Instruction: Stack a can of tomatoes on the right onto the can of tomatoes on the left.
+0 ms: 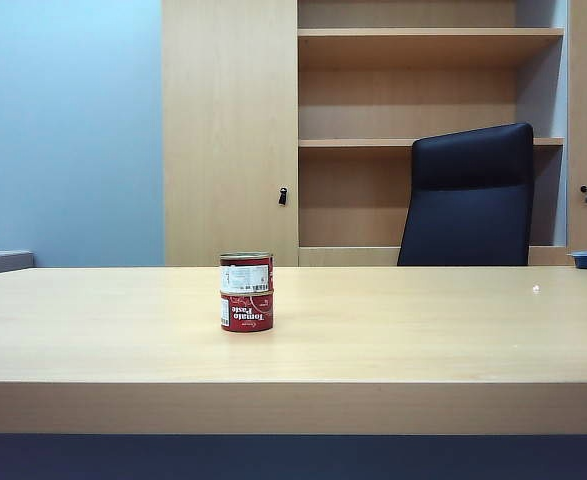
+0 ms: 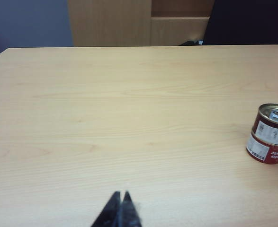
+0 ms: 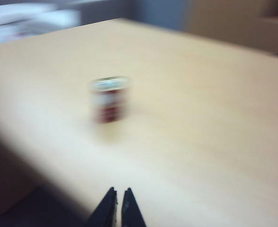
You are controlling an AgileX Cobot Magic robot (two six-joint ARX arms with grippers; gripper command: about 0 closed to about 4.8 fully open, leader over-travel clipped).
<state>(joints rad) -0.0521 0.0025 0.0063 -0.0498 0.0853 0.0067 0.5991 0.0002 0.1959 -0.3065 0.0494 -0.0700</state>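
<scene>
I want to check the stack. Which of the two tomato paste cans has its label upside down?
The lower can: its "Tomato Paste" lettering reads inverted. The upper can on it shows a white label panel. Both grippers are away from them.

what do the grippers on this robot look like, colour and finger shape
Only fingertips show. The left gripper has two black fingers that taper to thin points, seen over the light wooden table. The right gripper looks the same: two black, wedge-shaped fingers narrowing to tips. No cables, markings or arm links can be made out.
</scene>
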